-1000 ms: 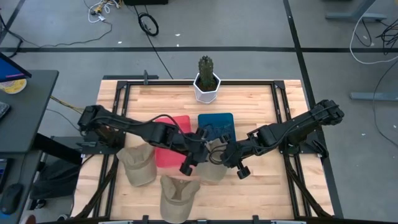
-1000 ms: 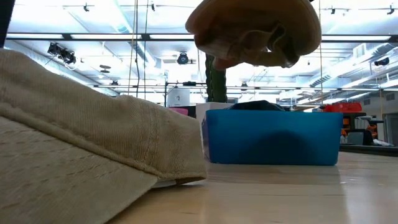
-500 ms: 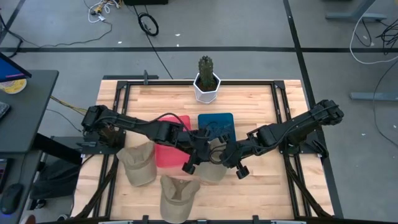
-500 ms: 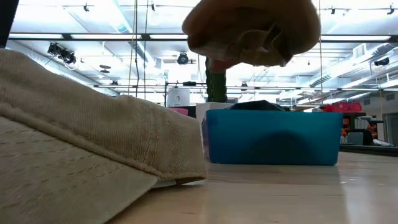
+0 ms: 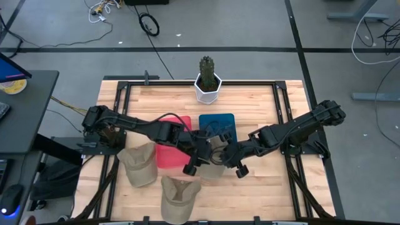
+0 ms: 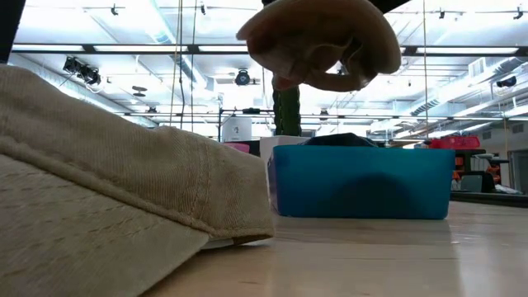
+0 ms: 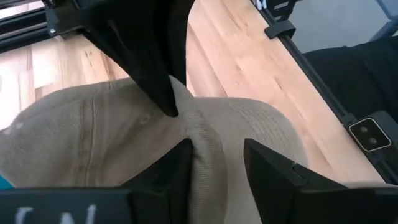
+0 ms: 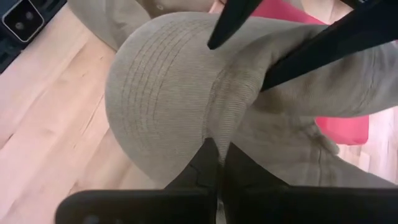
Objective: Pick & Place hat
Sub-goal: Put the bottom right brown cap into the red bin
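Observation:
A tan hat (image 6: 322, 41) hangs in the air above the table's middle, between my two grippers; in the high view it shows just below them (image 5: 212, 170). My right gripper (image 8: 219, 146) is shut on a fold of its crown. My left gripper (image 7: 214, 149) comes from the other side and stands open, one finger on either side of a raised ridge of the same crown. Both grippers meet just on the near side of the blue bin (image 5: 217, 123). My right gripper pinches a raised fold of the hat's crown (image 8: 217, 127) between its two fingers, slanting down from the table's right; the hat is lifted clear of the table. My left gripper straddles a ridge of the crown (image 7: 205, 134) slanting down from the left; one finger (image 7: 177, 165) lies against it, the other stands a little off.
Two more tan hats lie at the near left (image 5: 139, 165) and near the front edge (image 5: 178, 197); the latter fills the low view's left (image 6: 107, 190). A red bin (image 5: 170, 150) sits beside the blue one. A cactus in a white pot (image 5: 207, 81) stands at the far edge.
My left gripper has moved a little toward the hat and rolled about its own line. The held hat has shifted slightly and tipped, staying clear of the table. My right gripper has stayed shut on it.

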